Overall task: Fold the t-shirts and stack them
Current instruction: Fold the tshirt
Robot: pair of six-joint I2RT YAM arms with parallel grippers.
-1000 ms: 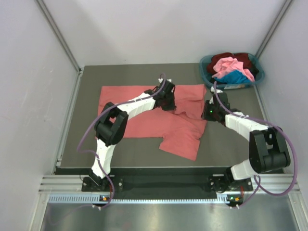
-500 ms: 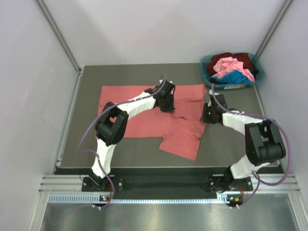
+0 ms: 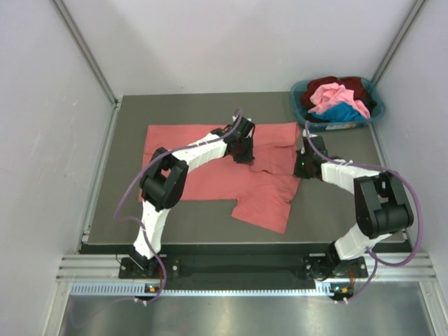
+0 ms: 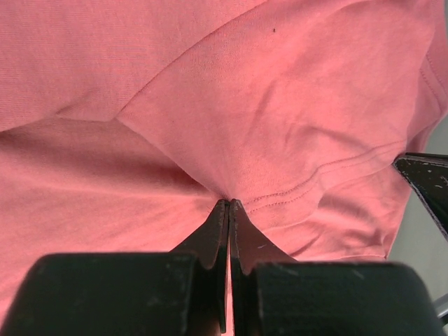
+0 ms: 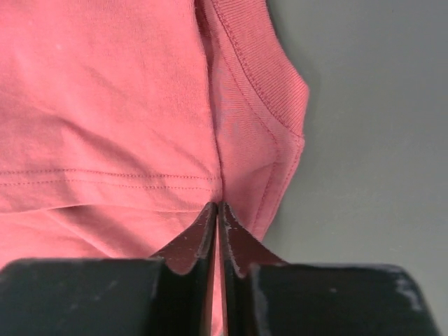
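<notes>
The red shirt (image 3: 178,136) lies spread across the middle of the table (image 3: 126,210); more shirts (image 3: 332,94) sit in the basket (image 3: 297,98) at the far right. The left gripper (image 4: 228,204) is pinched tight on a fold at the shirt's far middle, and the right gripper (image 5: 218,206) is pinched tight on its right edge. Either thin pinch could slip on lifting, or catch only one layer and skew the fold.

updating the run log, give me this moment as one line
left tool: shut on salmon t-shirt | right tool: shut on same shirt | other t-shirts: in basket
</notes>
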